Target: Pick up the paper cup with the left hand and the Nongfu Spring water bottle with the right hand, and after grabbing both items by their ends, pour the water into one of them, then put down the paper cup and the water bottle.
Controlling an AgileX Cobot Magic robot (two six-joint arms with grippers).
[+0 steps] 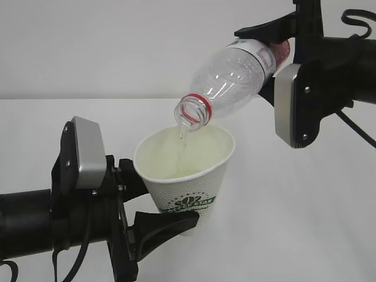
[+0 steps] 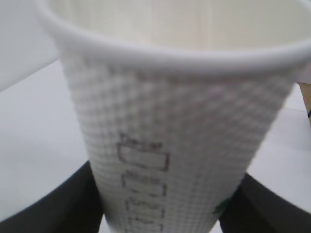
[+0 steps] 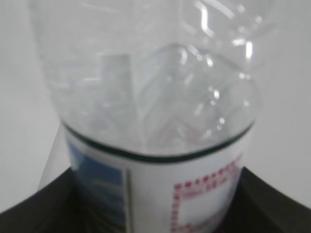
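Note:
My left gripper (image 1: 157, 202) is shut on the lower part of the white paper cup (image 1: 187, 187), held upright above the table; the cup (image 2: 180, 121) fills the left wrist view between the black fingers (image 2: 58, 208). My right gripper (image 1: 276, 53) is shut on the labelled end of the Nongfu Spring water bottle (image 1: 232, 79), tipped mouth-down to the left. The bottle's open red-ringed mouth (image 1: 192, 111) hangs just over the cup's rim, and a thin stream of water (image 1: 181, 136) falls into the cup. The bottle (image 3: 155, 121) stands between black fingers (image 3: 39, 213) in the right wrist view.
A white table (image 1: 305, 223) lies under both arms, with a plain white wall behind it. The right arm's cable (image 1: 358, 23) loops at the top right. Nothing else stands on the table in view.

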